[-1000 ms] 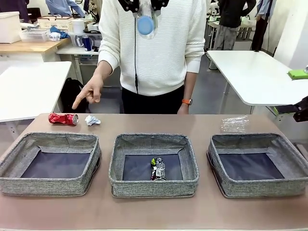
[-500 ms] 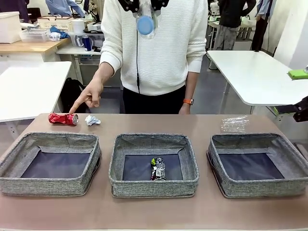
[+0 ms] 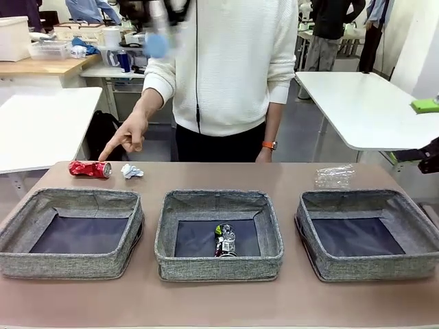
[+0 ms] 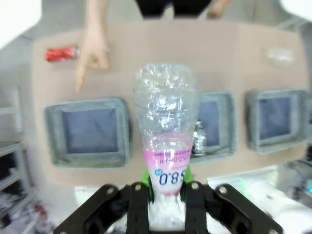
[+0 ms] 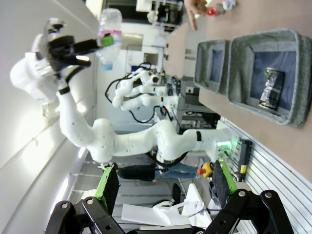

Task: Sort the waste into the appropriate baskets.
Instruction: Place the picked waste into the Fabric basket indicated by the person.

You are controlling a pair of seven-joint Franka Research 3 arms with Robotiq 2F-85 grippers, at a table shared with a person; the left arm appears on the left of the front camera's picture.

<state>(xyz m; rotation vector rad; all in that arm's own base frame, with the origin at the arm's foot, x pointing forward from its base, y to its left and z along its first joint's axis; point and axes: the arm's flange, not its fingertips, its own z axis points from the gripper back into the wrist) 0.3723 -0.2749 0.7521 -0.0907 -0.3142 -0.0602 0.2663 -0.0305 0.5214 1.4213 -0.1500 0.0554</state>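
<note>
— Your L pincer (image 4: pixel 165 187)?
— You're gripping a clear plastic bottle w/ pink label (image 4: pixel 165 112) high over the brown counter (image 4: pixel 234 53).
— R pincer (image 5: pixel 165 187)?
— It's gaping wide.
— Other waste?
— Crushed red can (image 3: pixel 90 168) is lying at far left, a person's hand (image 3: pixel 127 137) pointing at it; dark can (image 3: pixel 225 240) is sitting in middle grey woven basket (image 3: pixel 219 264).

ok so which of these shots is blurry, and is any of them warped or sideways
Front view: table and baskets sharp, but the bottle is a smeared blur near the top edge. Left wrist view: soft all over, the bottle in the left gripper slightly clearer than the baskets below it; the table's edges bow. Right wrist view: fairly sharp, rolled sideways, straight lines curved.
</note>
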